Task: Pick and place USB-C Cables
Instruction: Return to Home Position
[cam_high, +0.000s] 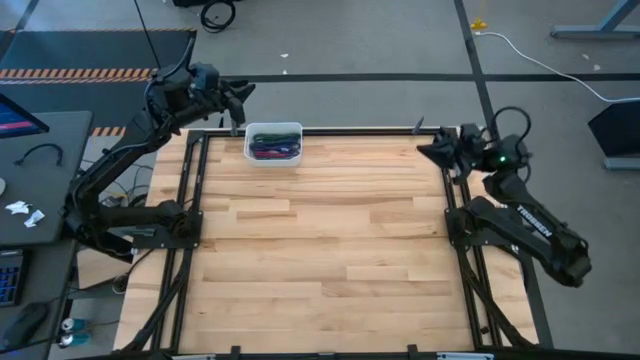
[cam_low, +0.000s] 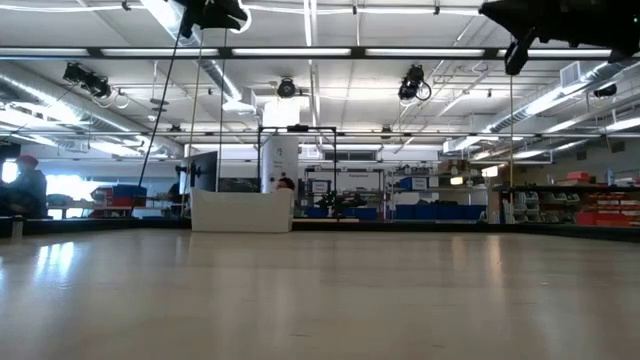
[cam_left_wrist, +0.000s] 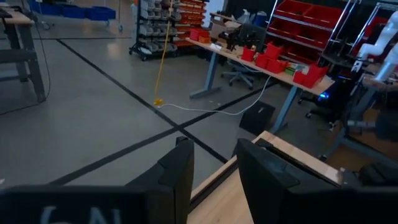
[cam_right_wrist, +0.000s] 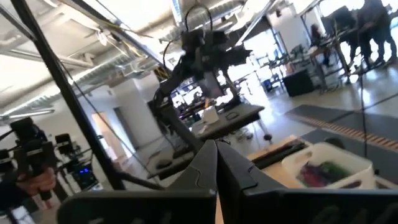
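Observation:
The USB-C cables (cam_high: 272, 148) lie bundled, purple, magenta and green, inside a white bin (cam_high: 274, 131) at the table's far edge, left of centre; they also show in the right wrist view (cam_right_wrist: 323, 169). My left gripper (cam_high: 240, 93) hovers raised just left of the bin, past the far edge, its fingers a small gap apart (cam_left_wrist: 214, 168). My right gripper (cam_high: 428, 151) is raised at the far right corner, pointing toward the bin, fingers together (cam_right_wrist: 216, 163).
The wooden table top (cam_high: 330, 250) is bordered by black frame rails (cam_high: 190, 230). The white bin shows far off in the low view (cam_low: 243, 211). A side desk (cam_high: 30, 170) stands left of the table. A white floor cable (cam_high: 545, 60) lies beyond.

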